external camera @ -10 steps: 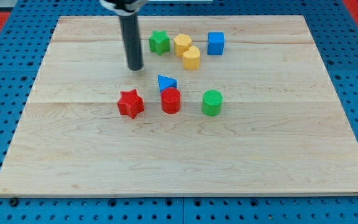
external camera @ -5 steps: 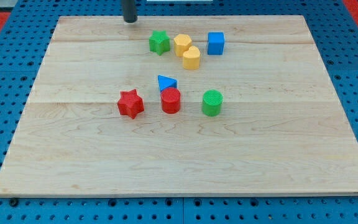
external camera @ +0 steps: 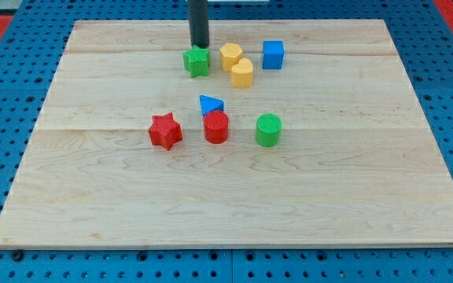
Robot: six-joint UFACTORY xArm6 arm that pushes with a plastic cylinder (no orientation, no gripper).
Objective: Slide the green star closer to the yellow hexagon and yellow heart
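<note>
Tip [external camera: 200, 45] status: no pincer on this rig, just a bare rod, so released or clenched doesn't apply and nothing is grasped. Rod end sits right at the top edge of the green star [external camera: 197, 60], on its far side, looks to be touching or all but touching.

Landmark = green star.

- yellow hexagon [external camera: 230, 56]: just to the star's right, a small gap showing between them, roughly level with it.
- yellow heart [external camera: 242, 73]: right of the star and a bit toward the view's bottom, touching or nearly touching the hexagon. I can't be sure which yellow block is which shape at this resolution; naming is a best guess.
- blue cube [external camera: 273, 54]: further right, beyond both yellows.
- blue triangle [external camera: 210, 104], red cylinder [external camera: 216, 126], red star [external camera: 165, 130], green cylinder [external camera: 268, 130]: all well below the star, out of the way.

Progress, my read: star is near the yellow pair but not against them, so the closing push is what's left. Task mostly there, small gap remaining.

Star relative to tip: directly below it in the view, slightly left of the rod's centreline. From this position a push sends the star toward the view's bottom, not rightwards. To close the gap, tip wants to be on the star's left side and drive right.
</note>
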